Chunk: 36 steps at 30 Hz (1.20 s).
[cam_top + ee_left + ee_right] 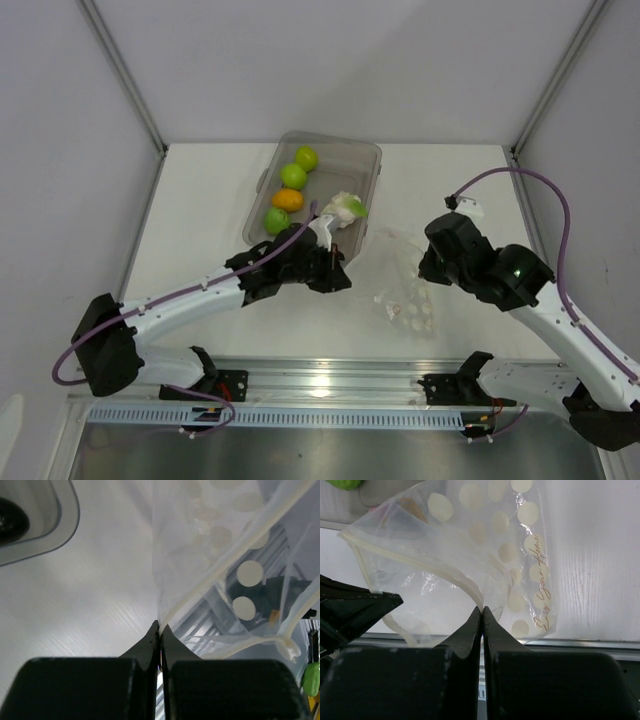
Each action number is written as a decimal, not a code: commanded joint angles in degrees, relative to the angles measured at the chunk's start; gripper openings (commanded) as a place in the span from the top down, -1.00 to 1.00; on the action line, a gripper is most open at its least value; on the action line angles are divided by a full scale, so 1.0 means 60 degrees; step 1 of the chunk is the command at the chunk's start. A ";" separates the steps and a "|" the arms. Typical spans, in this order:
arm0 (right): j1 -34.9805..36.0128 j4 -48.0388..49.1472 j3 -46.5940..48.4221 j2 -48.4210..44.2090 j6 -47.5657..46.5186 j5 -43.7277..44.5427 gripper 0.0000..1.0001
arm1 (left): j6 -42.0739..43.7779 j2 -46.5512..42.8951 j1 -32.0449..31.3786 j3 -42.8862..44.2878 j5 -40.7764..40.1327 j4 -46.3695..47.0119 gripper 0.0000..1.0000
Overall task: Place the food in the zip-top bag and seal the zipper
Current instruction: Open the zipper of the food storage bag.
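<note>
The clear zip-top bag (398,285), printed with cream dots, hangs between my two grippers just in front of the tray. My left gripper (337,275) is shut on the bag's mouth edge (165,615). My right gripper (430,266) is shut on the pale zipper strip (470,587) of the opposite lip, so the mouth gapes. Three green fruits (293,176) and an orange fruit (288,199) lie in the grey tray (355,155). The cauliflower piece (346,209) sits at the tray's near right edge. A dark eggplant-like piece (10,520) shows inside the tray corner.
The metal rail (330,378) with both arm bases runs along the table's near edge, just below the bag. White walls and frame posts close the back and sides. A purple cable (530,180) loops above my right arm.
</note>
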 commanded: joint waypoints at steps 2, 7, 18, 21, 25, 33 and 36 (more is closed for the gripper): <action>-0.0105 0.0436 -0.0184 0.0264 0.0158 0.0144 1.00 | 0.0860 0.0712 0.0058 0.1169 0.0807 0.0019 0.99; -0.0236 0.1388 -0.0815 0.0235 0.0333 -0.0706 1.00 | 0.0628 0.0846 0.0058 0.0632 0.2052 0.1277 0.71; -0.0222 0.2356 -0.1694 -0.0160 0.0363 -0.1204 1.00 | 0.1007 -0.0061 0.0044 0.0365 0.1644 0.1309 -0.12; -0.0236 0.2386 -0.1709 -0.0102 0.0261 -0.1117 1.00 | 0.1241 -0.0808 0.0044 0.0278 0.1103 0.1265 -0.49; -0.0236 0.2401 -0.1680 0.0074 -0.0017 -0.1014 1.00 | 0.1579 -0.1701 0.0058 0.0394 0.0196 0.0972 -0.94; -0.0441 0.2664 -0.1534 0.0307 -0.0383 -0.0896 1.00 | 0.1798 -0.2058 0.0877 0.1461 -0.0805 -0.0038 -0.99; -0.0587 0.2868 -0.1475 0.0454 -0.0588 -0.1160 1.00 | 0.1974 -0.1151 0.1463 0.2354 -0.0614 -0.0785 -0.99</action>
